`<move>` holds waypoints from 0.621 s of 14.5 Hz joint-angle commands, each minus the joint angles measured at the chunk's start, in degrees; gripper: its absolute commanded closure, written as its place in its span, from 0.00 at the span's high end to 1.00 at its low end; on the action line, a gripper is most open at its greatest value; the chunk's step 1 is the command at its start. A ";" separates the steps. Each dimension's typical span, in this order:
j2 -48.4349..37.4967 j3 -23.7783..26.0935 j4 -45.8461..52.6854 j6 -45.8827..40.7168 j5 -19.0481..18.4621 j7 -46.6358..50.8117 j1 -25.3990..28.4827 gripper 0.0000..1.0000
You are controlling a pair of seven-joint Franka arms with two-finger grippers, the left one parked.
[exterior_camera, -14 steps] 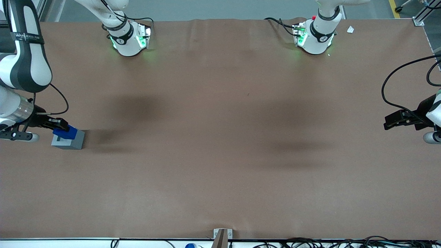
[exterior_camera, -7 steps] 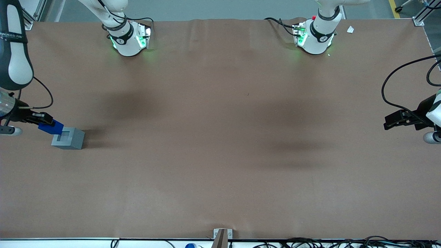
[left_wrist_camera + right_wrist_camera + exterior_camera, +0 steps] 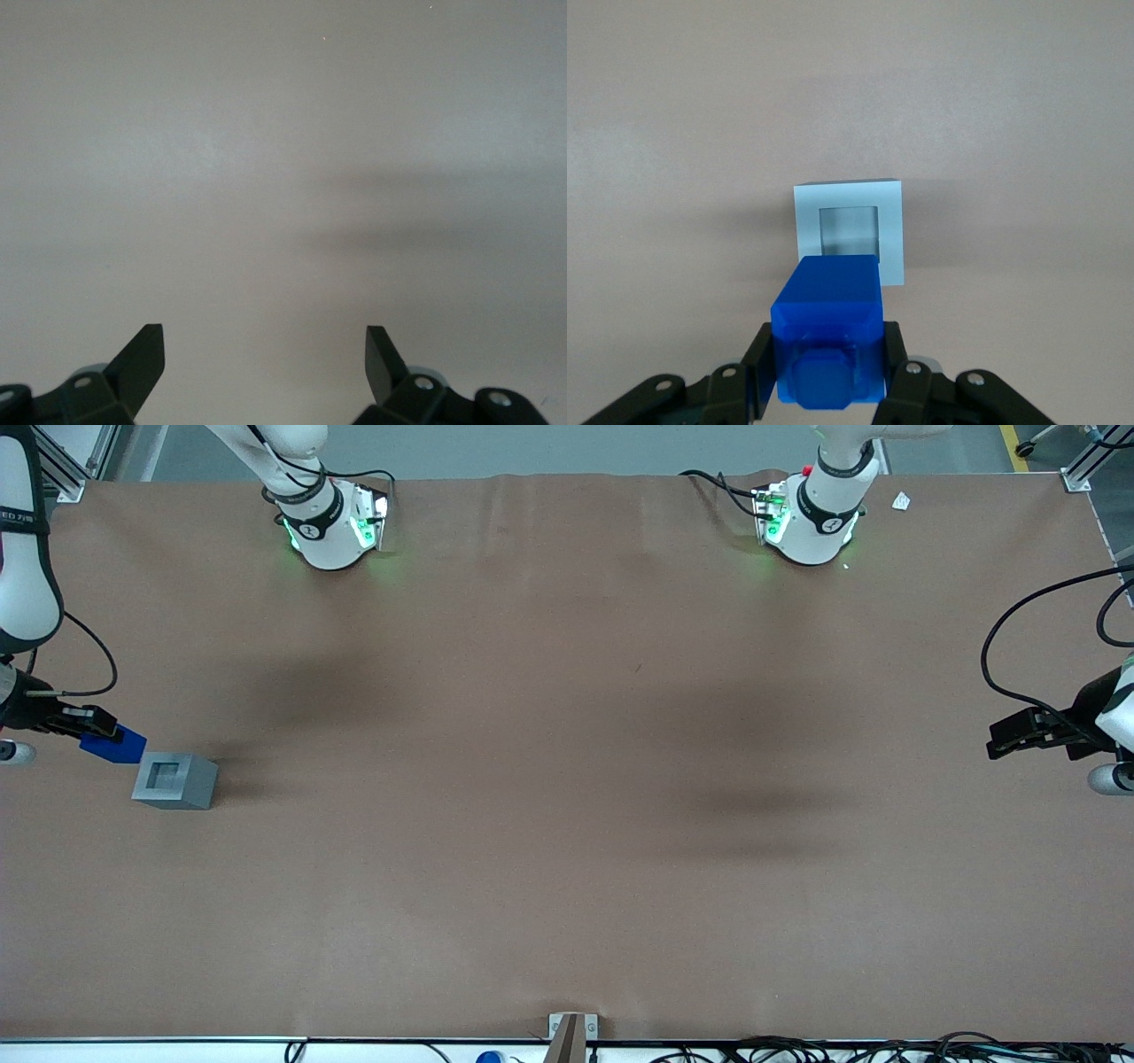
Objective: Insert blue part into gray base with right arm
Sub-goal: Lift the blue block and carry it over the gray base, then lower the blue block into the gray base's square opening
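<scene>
The gripper (image 3: 827, 372) clamps the smooth blue part (image 3: 828, 332) — aloft beside the square-recessed gray base (image 3: 849, 232).

A robotics lab or test cell: a wide table (image 3: 567, 797) under a plain brown cover carries two white arm bases (image 3: 332, 531) bolted on, green status lights glowing (one has a red knob). Aluminium framing (image 3: 1088, 460) stands at the corners, and loose cables (image 3: 842, 1047) run along the near edge.
</scene>
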 commanded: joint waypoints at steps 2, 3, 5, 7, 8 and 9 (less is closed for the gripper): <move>0.10 0.92 -1.00 2.38 0.24 -0.75 -1.03 0.01; 0.71 0.92 -0.91 2.91 0.24 -0.75 -0.95 0.01; 1.94 0.92 -0.91 4.66 0.24 -0.75 -0.95 0.01; 2.65 0.92 -0.91 4.93 0.24 -0.75 -0.86 0.01; 3.35 0.92 -0.48 4.93 0.24 -0.75 -0.86 0.01; 3.88 0.92 -0.30 4.93 0.24 -0.92 -0.86 0.01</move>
